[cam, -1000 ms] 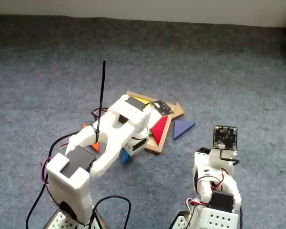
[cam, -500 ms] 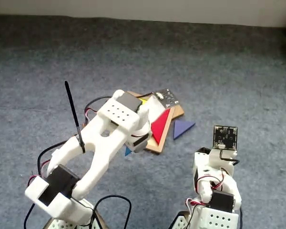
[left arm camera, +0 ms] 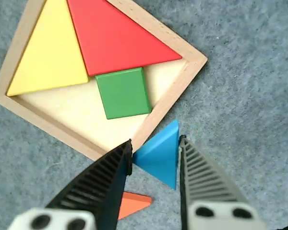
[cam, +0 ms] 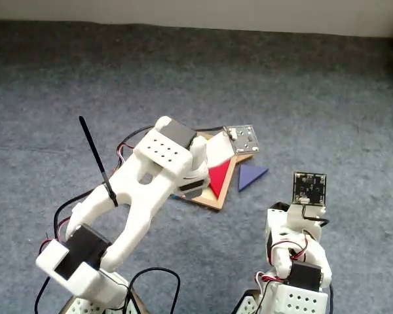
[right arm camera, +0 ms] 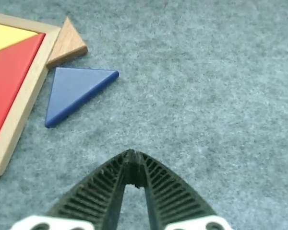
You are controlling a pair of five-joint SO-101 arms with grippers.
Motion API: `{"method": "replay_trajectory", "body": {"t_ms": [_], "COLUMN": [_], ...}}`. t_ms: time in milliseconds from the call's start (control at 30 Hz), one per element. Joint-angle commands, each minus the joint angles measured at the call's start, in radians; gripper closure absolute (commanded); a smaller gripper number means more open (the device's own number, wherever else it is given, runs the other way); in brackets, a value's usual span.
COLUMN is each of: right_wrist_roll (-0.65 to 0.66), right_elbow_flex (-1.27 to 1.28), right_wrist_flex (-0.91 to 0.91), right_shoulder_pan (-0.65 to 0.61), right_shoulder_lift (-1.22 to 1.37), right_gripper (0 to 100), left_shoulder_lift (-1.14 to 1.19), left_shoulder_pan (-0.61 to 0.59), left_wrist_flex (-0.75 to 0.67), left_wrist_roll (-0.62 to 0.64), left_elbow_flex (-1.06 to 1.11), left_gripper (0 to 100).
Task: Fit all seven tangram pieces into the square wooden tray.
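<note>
Since the earlier frames, we see that the left arm has swung up and across the square wooden tray, and the light blue triangle has shifted closer to the tray's near edge. We find the left gripper clamped on this triangle, one finger against each side, with one tip of the triangle overlapping the tray's rim in the left wrist view. Inside the tray we count three pieces: the yellow triangle and the red triangle lie side by side, touching along one edge, and the green square sits against both. An orange piece lies on the grey carpet near the left gripper. We note the right gripper with its fingertips pressed together, holding nothing, above bare carpet. Near it, outside the tray, the dark blue triangle lies just beside the rim, and the wood-coloured triangle touches the rim.
</note>
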Motion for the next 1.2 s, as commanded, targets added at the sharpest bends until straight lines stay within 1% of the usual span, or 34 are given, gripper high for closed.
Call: {"method": "replay_trajectory", "body": {"t_ms": [0, 167, 333, 367, 500, 633, 867, 1167], "right_wrist_roll": [-0.006, -0.006, -0.006, -0.006, -0.006, -0.008, -0.008, -0.008], "right_elbow_flex": [0.136, 0.136, 0.136, 0.136, 0.136, 0.136, 0.136, 0.136], "right_wrist_flex": [-0.021, -0.021, -0.022, -0.022, -0.033, -0.044, -0.047, -0.048], "right_shoulder_pan": [0.01, 0.012, 0.012, 0.012, 0.012, 0.012, 0.012, 0.012], "right_shoulder_lift": [-0.002, -0.002, -0.002, -0.002, -0.002, -0.001, -0.001, -0.002], "right_gripper": [99.2, 99.2, 99.2, 99.2, 99.2, 99.2, 99.2, 99.2], "left_shoulder_lift": [0.104, 0.266, 0.351, 0.363, 0.384, 0.354, 0.286, 0.39], "left_shoulder_pan": [0.019, 0.062, 0.094, 0.094, 0.085, 0.085, 0.035, -0.033], "left_wrist_flex": [-0.008, -0.003, -0.003, -0.003, -0.003, -0.003, 0.038, 0.015], "left_wrist_roll": [-0.038, -0.04, -0.041, -0.041, -0.041, -0.041, -0.041, -0.035], "left_elbow_flex": [-0.124, -0.234, -0.308, -0.318, -0.337, -0.338, -0.328, -0.34], "left_gripper": [84, 84, 84, 82, 72, 70, 70, 70]}}
